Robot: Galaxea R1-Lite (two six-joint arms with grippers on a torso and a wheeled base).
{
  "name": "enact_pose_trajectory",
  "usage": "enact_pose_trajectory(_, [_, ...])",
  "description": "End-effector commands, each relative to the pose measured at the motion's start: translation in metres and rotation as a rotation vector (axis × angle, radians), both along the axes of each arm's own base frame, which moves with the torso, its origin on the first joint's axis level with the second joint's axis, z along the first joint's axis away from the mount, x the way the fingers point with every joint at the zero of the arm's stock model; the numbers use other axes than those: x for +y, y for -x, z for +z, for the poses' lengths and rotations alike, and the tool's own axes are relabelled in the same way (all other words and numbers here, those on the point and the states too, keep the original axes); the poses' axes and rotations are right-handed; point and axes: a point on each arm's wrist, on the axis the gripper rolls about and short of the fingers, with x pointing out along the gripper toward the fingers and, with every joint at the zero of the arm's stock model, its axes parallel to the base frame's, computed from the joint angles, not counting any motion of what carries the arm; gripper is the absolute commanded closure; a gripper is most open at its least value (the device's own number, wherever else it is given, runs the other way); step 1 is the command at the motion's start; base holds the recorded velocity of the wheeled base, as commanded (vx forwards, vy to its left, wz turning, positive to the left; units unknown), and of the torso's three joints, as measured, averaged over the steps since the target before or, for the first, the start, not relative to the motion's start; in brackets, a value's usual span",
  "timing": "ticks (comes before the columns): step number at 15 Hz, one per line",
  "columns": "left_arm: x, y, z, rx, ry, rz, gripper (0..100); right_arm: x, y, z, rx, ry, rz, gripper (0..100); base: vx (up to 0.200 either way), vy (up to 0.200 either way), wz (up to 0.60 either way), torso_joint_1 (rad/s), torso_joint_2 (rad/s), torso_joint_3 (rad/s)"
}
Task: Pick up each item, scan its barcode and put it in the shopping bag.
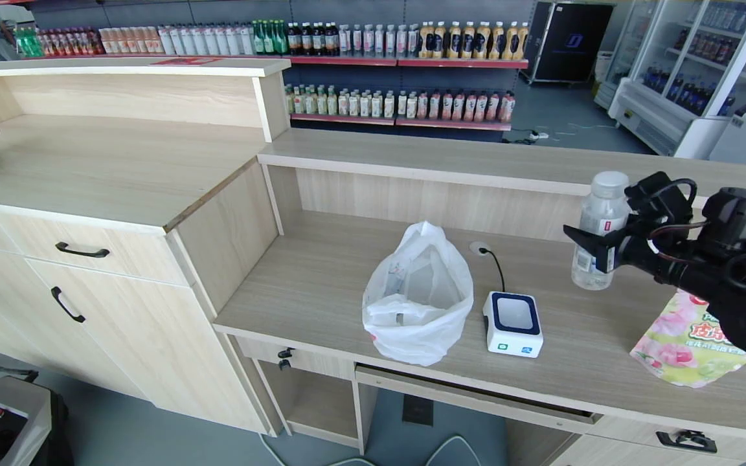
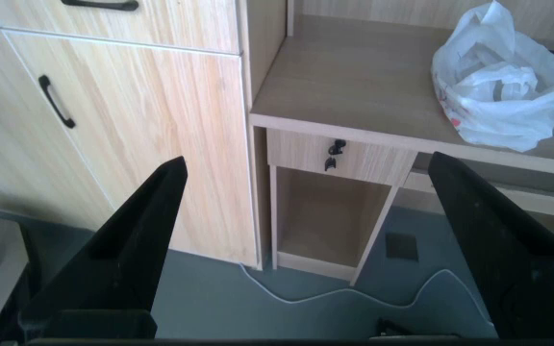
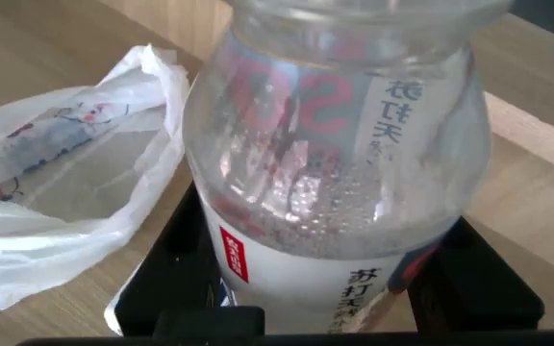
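Observation:
A clear water bottle (image 1: 599, 226) with a white cap is held upright at the right of the counter. My right gripper (image 1: 596, 249) is shut on its lower body. I cannot tell whether its base touches the wood. In the right wrist view the bottle (image 3: 344, 163) sits between the dark fingers (image 3: 176, 279), with the bag (image 3: 56, 183) beyond. The white shopping bag (image 1: 418, 298) stands open mid-counter with the white barcode scanner (image 1: 513, 322) right of it. A pink and green snack pouch (image 1: 687, 340) lies at the front right. My left gripper (image 2: 306, 250) hangs open, high in front of the cabinet, left of the bag (image 2: 498, 82).
A raised ledge (image 1: 476, 162) runs behind the counter (image 1: 321, 285). A taller cabinet with drawers (image 1: 120, 259) stands to the left. The scanner's cable (image 1: 496, 265) runs back to a grommet. Shelves of drinks and fridges fill the room behind.

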Motion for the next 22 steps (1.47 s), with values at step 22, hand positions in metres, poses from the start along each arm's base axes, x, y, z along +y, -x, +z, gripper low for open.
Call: enact_pose_trajectory(22, [0.000,0.000,0.000,-0.001,0.000,0.000,0,0.015,-0.062,-0.005,0.003,-0.096,-0.262,100,0.000,0.000,0.19,0.001,0.00,0.000])
